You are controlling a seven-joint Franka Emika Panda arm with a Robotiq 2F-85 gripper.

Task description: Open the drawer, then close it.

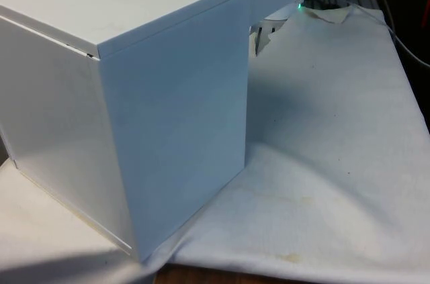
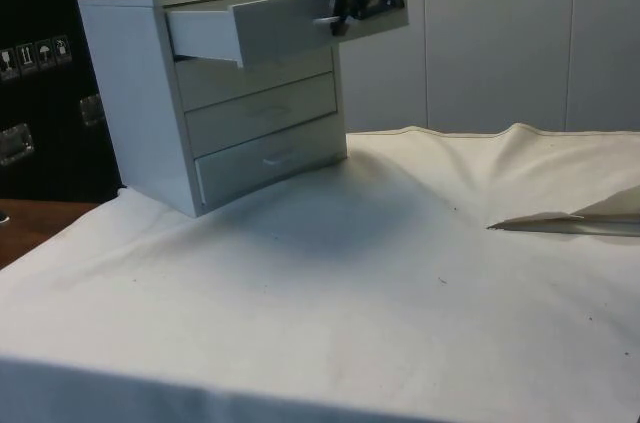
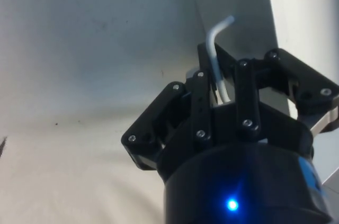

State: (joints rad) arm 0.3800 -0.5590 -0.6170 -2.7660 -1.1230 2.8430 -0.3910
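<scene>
Chest (image 2: 215, 93) stands on the cloth (image 2: 400, 273) at the side view's left, back turned to the front camera. Top drawer (image 2: 255, 28) drawn partly out of the chest; the three lower drawers sit flush.

Gripper (image 2: 345, 11) sits at the front face of the top drawer, at handle height, in the side view. In the wrist view, gripper (image 3: 221, 94) has both fingers (image 3: 244, 97) closed in tight on the thin white handle (image 3: 217, 54), which passes between them and curves away past the tips. Fingers nearly together, only the bar's thickness between; nothing else held.

Key relation: drawer lies directly ahead of the fingers, toward the chest body. Handle's long axis runs across the drawer front, crosswise to the slide direction. Slide axis runs straight from gripper into the chest.

Judgement: opening half looks largely done, though full extension cannot be confirmed. Closing calls for a straight push along the slide axis, back toward the chest, grip kept square on the bar.

Risk: an off-axis push may bind the drawer or shift the chest on the cloth.
</scene>
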